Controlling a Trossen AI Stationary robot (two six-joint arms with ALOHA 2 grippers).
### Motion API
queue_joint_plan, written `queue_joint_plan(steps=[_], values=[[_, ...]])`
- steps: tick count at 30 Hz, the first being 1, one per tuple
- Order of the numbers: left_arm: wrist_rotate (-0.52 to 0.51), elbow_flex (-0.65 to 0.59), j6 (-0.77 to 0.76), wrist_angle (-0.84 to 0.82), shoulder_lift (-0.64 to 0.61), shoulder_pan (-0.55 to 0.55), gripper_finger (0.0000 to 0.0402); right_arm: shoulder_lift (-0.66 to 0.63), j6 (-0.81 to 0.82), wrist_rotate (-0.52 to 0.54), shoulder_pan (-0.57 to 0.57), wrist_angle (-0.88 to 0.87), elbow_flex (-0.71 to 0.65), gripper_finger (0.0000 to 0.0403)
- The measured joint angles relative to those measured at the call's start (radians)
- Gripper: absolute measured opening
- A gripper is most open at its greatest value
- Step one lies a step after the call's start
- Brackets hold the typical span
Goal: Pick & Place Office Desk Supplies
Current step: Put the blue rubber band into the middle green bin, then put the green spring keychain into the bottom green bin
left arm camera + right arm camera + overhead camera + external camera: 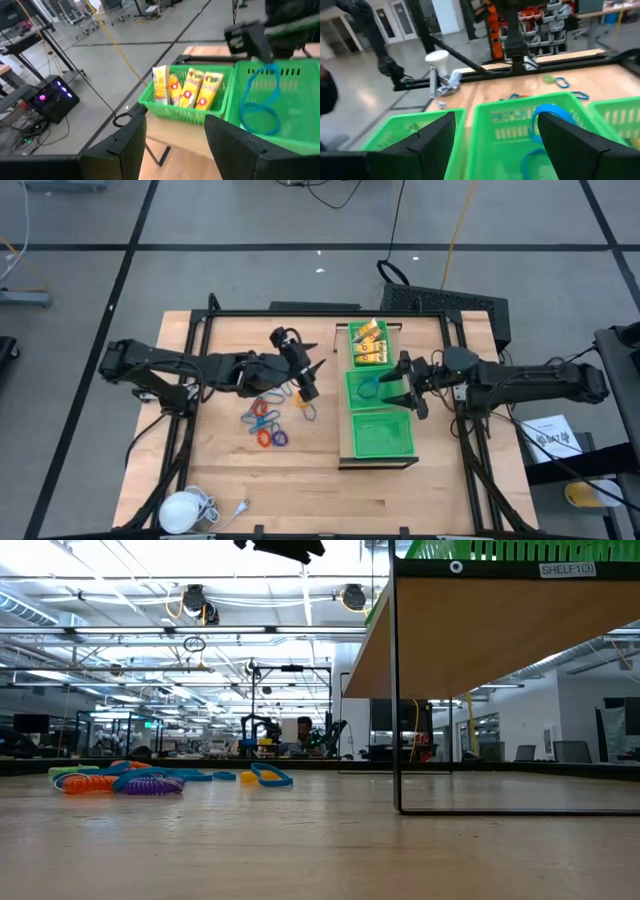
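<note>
Blue rings (540, 131) in middle tray (485, 125), below open right jaws

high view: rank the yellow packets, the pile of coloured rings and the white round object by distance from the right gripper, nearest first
From the right gripper, over the middle green basket:
1. Yellow packets, in the far basket just beside it.
2. Coloured rings, on the table by the left arm.
3. White round object, at the near left corner.

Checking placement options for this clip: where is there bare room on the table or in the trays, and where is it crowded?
Free: the near tray looks empty, and the bare wood between the rings and the white round object.

Crowded: the far tray is packed with yellow packets; the middle tray holds a blue ring under the open right gripper. The left gripper hangs open beside the rings.
</note>
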Motion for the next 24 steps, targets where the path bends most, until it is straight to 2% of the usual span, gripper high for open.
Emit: queue_joint_plan(steps=[6, 11, 16, 21, 24], values=[[0.000, 0.000, 0.000, -0.008, 0.002, 0.003, 0.0194, -0.041, -0.002, 0.012, 0.000, -0.048, 0.000, 0.0275], [0.000, 0.000, 0.000, -0.014, 0.002, 0.006, 0.0185, -0.040, -0.021, -0.118, 0.001, -0.050, 0.000, 0.0271], [0.000, 0.000, 0.000, -0.023, 0.002, 0.006, 0.0182, -0.039, 0.001, 0.018, -0.001, -0.048, 0.000, 0.0273], [0.000, 0.000, 0.000, -0.031, 0.002, 0.006, 0.0182, -0.046, -0.023, -0.007, 0.000, -0.025, 0.000, 0.0276], [-0.013, 0.000, -0.026, -0.093, 0.002, 0.007, 0.0182, -0.052, -0.052, -0.009, 0.001, 0.006, 0.000, 0.0273]])
